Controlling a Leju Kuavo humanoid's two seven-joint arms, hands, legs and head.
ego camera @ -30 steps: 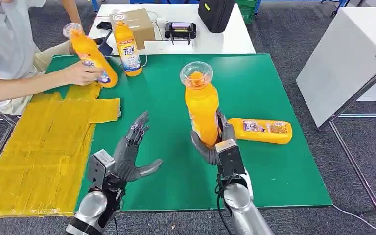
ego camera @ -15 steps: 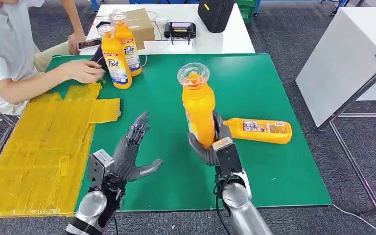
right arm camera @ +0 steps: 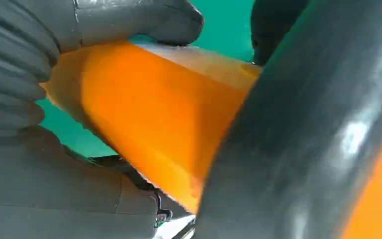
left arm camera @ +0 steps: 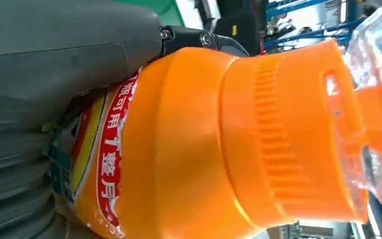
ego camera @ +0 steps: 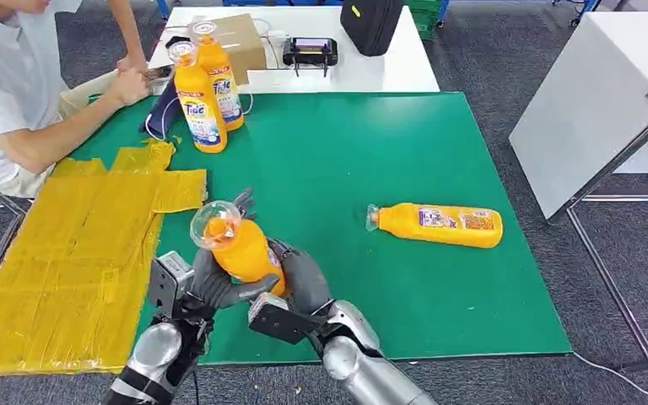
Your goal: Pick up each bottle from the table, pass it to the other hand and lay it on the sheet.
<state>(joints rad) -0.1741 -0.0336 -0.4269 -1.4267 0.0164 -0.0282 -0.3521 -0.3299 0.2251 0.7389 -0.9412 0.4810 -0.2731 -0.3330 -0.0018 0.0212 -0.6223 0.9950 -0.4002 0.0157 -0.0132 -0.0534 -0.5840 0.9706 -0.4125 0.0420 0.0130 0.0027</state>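
Head view shows an orange bottle (ego camera: 240, 246) tilted above the near edge of the green table (ego camera: 371, 152), clear cap (ego camera: 211, 224) pointing up and away toward the yellow sheet (ego camera: 67, 253) on the left. Both hands are on it: the right hand (ego camera: 299, 274) wraps the lower body from the right, and the left hand (ego camera: 211, 283) cups it from the left with its thumb under the bottle (its fingers rise behind the cap). Left wrist view shows a grey finger (left arm camera: 69, 55) pressed along the label side. A second bottle (ego camera: 439, 224) lies on its side on the green, well apart to the right. Two more bottles (ego camera: 207, 93) stand upright at the far left corner, near a seated person (ego camera: 17, 101).
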